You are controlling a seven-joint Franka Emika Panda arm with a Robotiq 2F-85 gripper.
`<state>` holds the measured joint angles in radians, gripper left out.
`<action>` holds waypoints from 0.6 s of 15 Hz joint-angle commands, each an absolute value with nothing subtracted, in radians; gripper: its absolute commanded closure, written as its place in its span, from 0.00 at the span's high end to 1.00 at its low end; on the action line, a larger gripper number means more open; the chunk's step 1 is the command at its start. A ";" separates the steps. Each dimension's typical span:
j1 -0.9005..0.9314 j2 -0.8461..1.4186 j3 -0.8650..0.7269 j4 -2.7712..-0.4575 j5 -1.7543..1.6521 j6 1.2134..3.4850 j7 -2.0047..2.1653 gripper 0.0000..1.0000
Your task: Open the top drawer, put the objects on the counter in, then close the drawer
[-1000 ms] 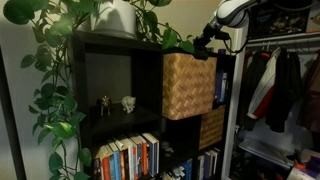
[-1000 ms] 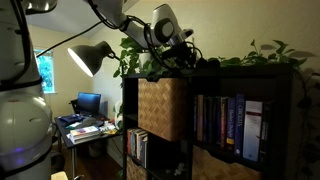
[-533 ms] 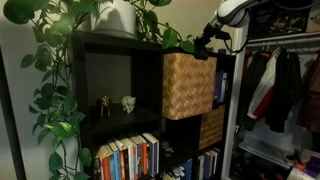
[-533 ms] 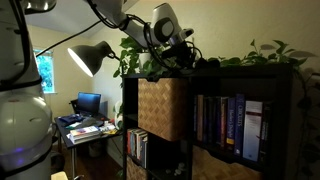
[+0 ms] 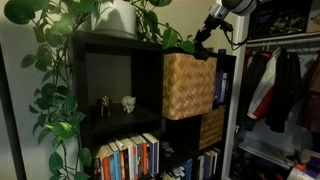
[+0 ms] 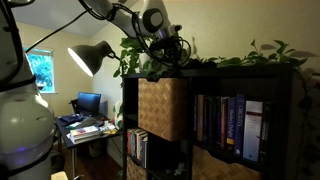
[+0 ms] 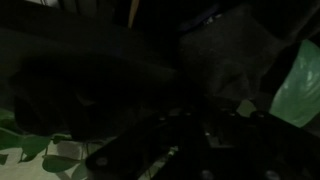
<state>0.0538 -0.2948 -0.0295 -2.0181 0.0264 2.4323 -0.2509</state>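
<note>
The top drawer (image 5: 188, 85) is a light tan wicker bin that sticks out of its cubby in both exterior views (image 6: 163, 108). My gripper (image 5: 201, 38) hangs just above its back top edge, at the level of the counter (image 5: 105, 37), among plant leaves. An exterior view shows the gripper (image 6: 168, 55) pointing down over the drawer. The fingers are dark and small, but they are nearly closed; I cannot make out whether they hold anything. The wrist view is almost black, with only some green leaves (image 7: 300, 85) showing. No loose object on the counter is distinguishable.
A white pot (image 5: 118, 18) with trailing vines stands on the counter. A darker woven bin (image 5: 211, 127) sits in the cubby below. Figurines (image 5: 128, 102) and books (image 5: 128, 157) fill other cubbies. Hanging clothes (image 5: 280, 85) and a desk lamp (image 6: 92, 57) flank the shelf.
The arm has lifted: the wrist stands higher and the gripper has risen a little above the drawer's top edge. The drawer has not moved.
</note>
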 commanded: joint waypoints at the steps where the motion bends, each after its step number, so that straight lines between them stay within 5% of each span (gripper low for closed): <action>1: 0.098 -0.389 -0.030 -2.054 0.058 2.349 -0.331 0.08; 9: 0.169 -0.455 -0.007 -2.038 0.080 2.220 -0.380 0.07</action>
